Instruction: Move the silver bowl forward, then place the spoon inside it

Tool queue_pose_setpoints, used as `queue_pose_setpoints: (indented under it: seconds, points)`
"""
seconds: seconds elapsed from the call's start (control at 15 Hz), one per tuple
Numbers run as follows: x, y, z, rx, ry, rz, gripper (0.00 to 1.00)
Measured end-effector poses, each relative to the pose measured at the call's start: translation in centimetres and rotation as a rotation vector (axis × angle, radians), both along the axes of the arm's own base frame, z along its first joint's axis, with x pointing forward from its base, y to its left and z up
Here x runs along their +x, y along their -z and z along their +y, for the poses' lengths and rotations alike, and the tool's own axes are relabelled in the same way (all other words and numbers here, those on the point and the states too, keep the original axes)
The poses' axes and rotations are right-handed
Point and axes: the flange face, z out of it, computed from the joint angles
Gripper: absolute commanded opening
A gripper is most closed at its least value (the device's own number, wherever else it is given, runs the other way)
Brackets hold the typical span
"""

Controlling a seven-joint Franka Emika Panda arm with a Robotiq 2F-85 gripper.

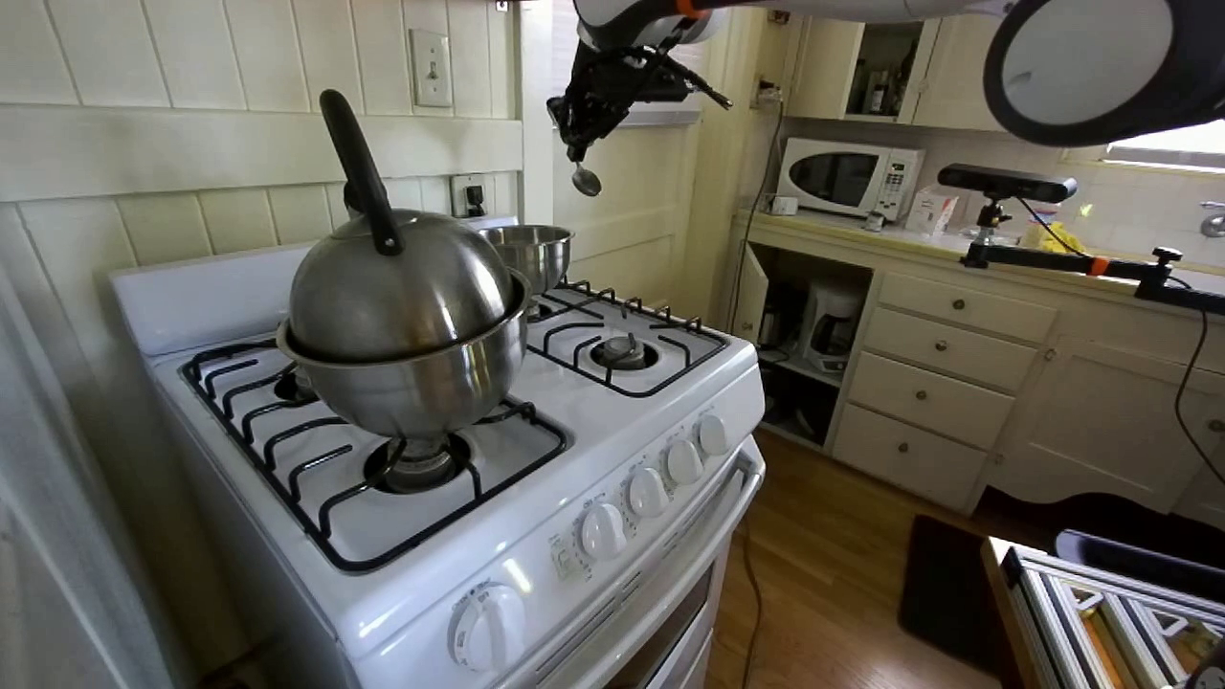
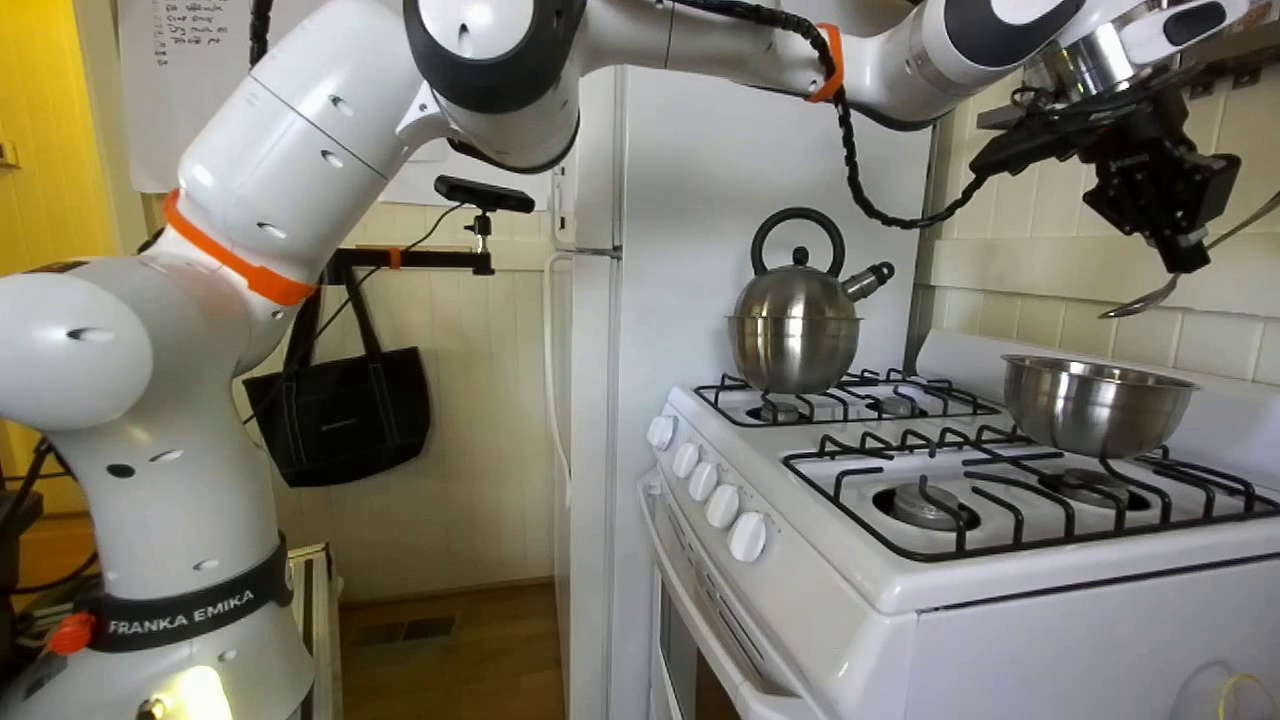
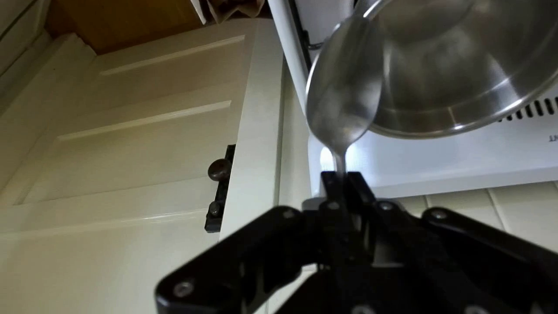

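Gripper: pinched together, clamped on the metal spoon just behind its head, a hold that probably gives better control of the head than one at the handle's end
Handle: in an exterior view it slants up toward 2 o'clock and runs past the edge of sight, the head dipping toward 8 o'clock, so the head would likely enter first
Silver mixing bowl: upright at the back of the gas stove, over the rear burner; if forward means away from the robot arm, that first step looks done
Head: about 1 o'clock of the silver mixing bowl in both exterior views, above the rim and not touching; in the wrist view the opening lies near 3 o'clock of it, so a slight shift that way seems needed before lowering and letting go
Steel kettle: between 9 and 10 o'clock of the silver mixing bowl in an exterior view, apparently nested in another steel bowl; probably parked there to leave the spoon's way down open
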Motion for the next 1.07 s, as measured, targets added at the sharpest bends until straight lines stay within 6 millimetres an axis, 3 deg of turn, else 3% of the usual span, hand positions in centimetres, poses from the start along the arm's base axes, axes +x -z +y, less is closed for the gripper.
queue_pose_setpoints:
  seconds: [0.33,0.4,0.53,0.6,0.67,1.07]
  points:
    - [3.1,-0.6,2.5,-0.077,0.066,-0.079,0.02]
    - [3.6,-0.5,3.1,-0.077,0.063,-0.091,0.09]
    - [4.5,0.4,4.0,-0.055,0.046,-0.094,0.09]
    - [4.8,0.8,4.1,-0.051,0.043,-0.093,0.09]
    - [4.9,1.1,4.0,-0.049,0.042,-0.092,0.02]
    - [5.5,0.3,4.3,-0.054,-0.033,-0.177,0.02]
